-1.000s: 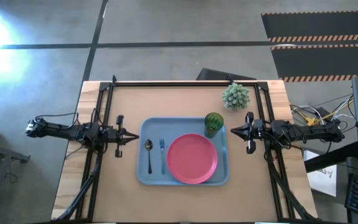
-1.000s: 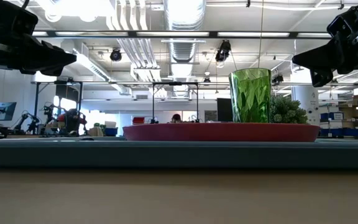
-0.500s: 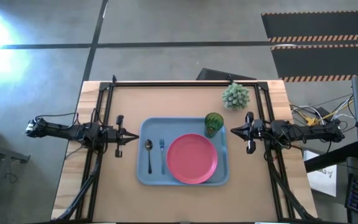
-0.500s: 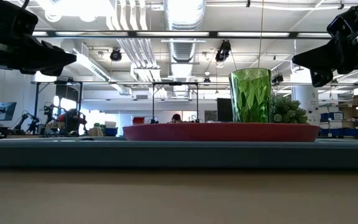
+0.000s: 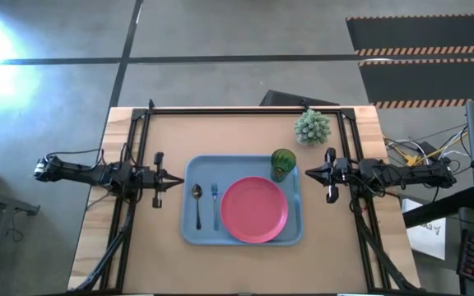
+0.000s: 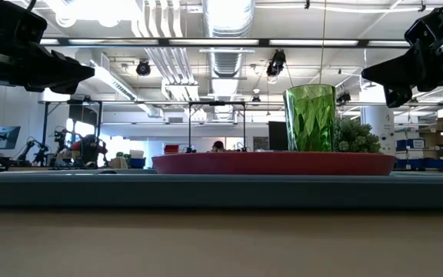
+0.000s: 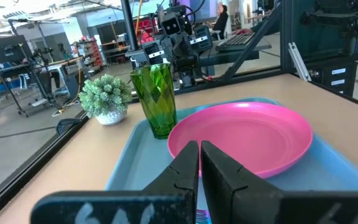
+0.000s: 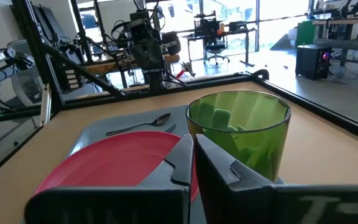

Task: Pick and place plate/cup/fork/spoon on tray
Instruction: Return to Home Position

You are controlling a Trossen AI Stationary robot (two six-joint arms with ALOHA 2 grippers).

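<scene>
Your light-blue tray [image 5: 229, 167] sat at the middle of the table [image 5: 220, 131], and all four pieces were on it. The spoon [image 5: 197, 204] lay nearest its left edge, with the fork [image 5: 215, 205] just beside it and parallel. The pink-red plate [image 5: 254, 210] filled the tray's right half, and the green cup [image 5: 283, 162] stood upright in the right-hand corner on the plant's side, just beside the plate's rim. You had the left gripper [image 5: 179, 180] just off the tray's left edge, raised above the tabletop, its fingers pressed together with only a sliver between them and nothing in them. The right gripper [image 5: 307, 173] hung just off the tray's right edge near the cup, likewise closed and empty. The spiky potted plant [image 5: 312, 127] stood on the bare table beyond the tray, apart from the cup.
</scene>
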